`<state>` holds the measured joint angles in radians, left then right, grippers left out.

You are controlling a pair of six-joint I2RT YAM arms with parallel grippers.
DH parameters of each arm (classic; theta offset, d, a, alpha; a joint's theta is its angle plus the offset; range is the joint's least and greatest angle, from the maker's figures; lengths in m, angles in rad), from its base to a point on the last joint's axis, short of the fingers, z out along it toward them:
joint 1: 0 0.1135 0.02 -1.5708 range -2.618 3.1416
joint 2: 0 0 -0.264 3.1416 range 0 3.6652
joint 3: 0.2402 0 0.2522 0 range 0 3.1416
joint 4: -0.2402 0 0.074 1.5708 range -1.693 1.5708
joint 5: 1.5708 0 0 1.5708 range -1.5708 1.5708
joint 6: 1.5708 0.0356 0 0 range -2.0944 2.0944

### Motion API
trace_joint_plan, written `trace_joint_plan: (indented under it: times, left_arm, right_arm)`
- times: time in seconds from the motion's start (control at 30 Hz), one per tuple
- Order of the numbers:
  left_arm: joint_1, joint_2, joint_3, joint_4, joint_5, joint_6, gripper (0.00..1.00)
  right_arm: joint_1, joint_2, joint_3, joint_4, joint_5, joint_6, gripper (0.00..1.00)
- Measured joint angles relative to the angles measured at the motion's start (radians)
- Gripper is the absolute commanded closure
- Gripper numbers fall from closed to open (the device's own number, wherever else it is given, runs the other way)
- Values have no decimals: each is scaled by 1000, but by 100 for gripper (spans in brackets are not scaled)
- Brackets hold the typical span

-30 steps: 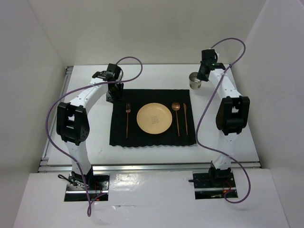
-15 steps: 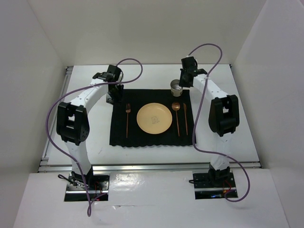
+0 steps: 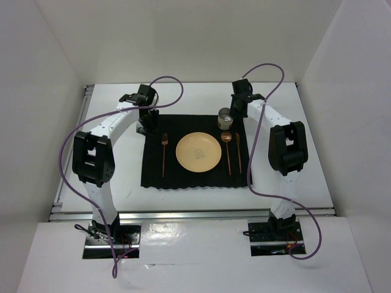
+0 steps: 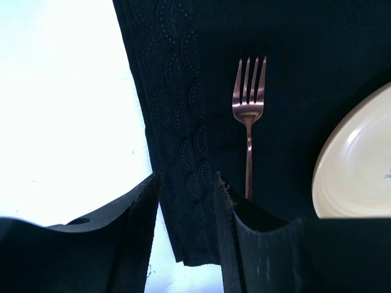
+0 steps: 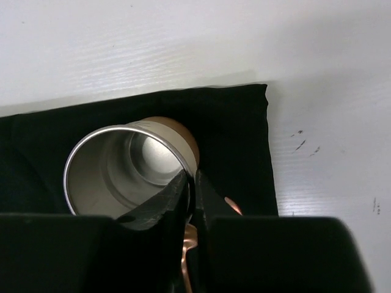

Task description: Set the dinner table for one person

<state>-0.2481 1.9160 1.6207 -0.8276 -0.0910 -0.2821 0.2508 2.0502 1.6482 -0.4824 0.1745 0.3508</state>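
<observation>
The white dinner table carries a black mat with a yellow plate, a copper fork on its left, and a spoon and knife on its right. A steel cup stands upright at the mat's far right corner, just beyond the spoon. My right gripper is shut on the rim of the cup, one finger inside and one outside. My left gripper hovers open over the mat's left edge beside the fork, holding nothing.
White walls enclose the table on three sides, and a silver rail runs along its near edge. Purple cables loop over both arms. Bare white tabletop lies to the right of the mat's corner.
My right arm has carried the cup from the table's back right leftward onto the mat's far right corner. The left arm has not moved.
</observation>
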Motion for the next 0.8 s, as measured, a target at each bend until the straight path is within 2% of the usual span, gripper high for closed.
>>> trace_joint_plan:
  times: [0.03,0.07,0.17,0.4,0.57,0.7,0.8]
  left_arm:
    - [0,-1,0,0,0,0,52]
    - [0,-1,0,0,0,0,52]
    - [0,-1,0,2,0,7,52]
    - [7,-2,13,-3,-2,23,52]
    - [35,-10,48,-4,-10,44,51]
    - [106,-32,56,-6,12,76,50]
    - [177,-25,89,-34,41,121,51]
  right_arm:
    - [0,0,0,0,1,1,66]
    - [0,0,0,0,3,3,57]
    - [0,0,0,-6,5,0,41]
    - [-11,-66,0,-14,12,-4,25]
    - [-60,-264,-26,-4,-13,-3,9]
    - [-179,-483,-108,-21,-119,-3,8]
    - [-264,-537,-132,-80,-164,-3,7]
